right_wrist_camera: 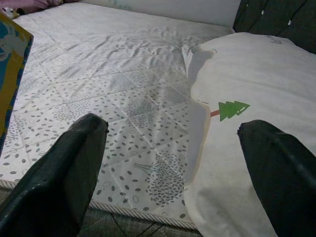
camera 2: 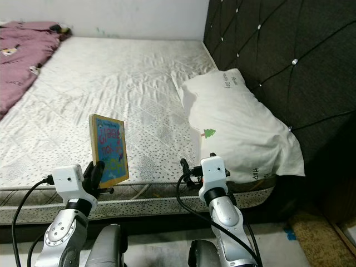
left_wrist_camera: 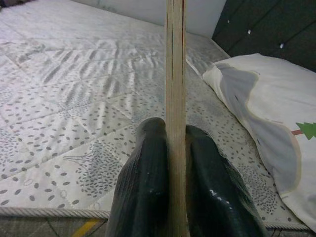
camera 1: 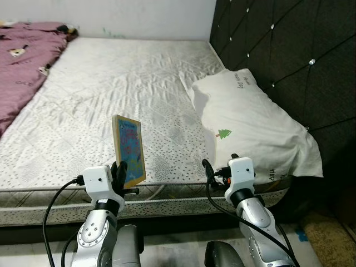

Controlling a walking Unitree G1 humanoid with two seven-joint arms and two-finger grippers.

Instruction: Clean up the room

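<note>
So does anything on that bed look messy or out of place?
A little. The white pillow lies askew, slanting along the headboard side with one corner past the mattress edge. A purple blanket is bunched at the far left. The left gripper holds a picture book upright.

- I see a thin book (camera 1: 129, 149) with a blue, colourful cover and yellow border. It stands upright, held by its lower edge at the near edge of the bed, on the left side.
- A white pillow (camera 1: 253, 122) with a small green tree print lies on the right side of the mattress, against the dark headboard.
- A purple blanket (camera 1: 22, 67) lies crumpled at the far left.
</note>
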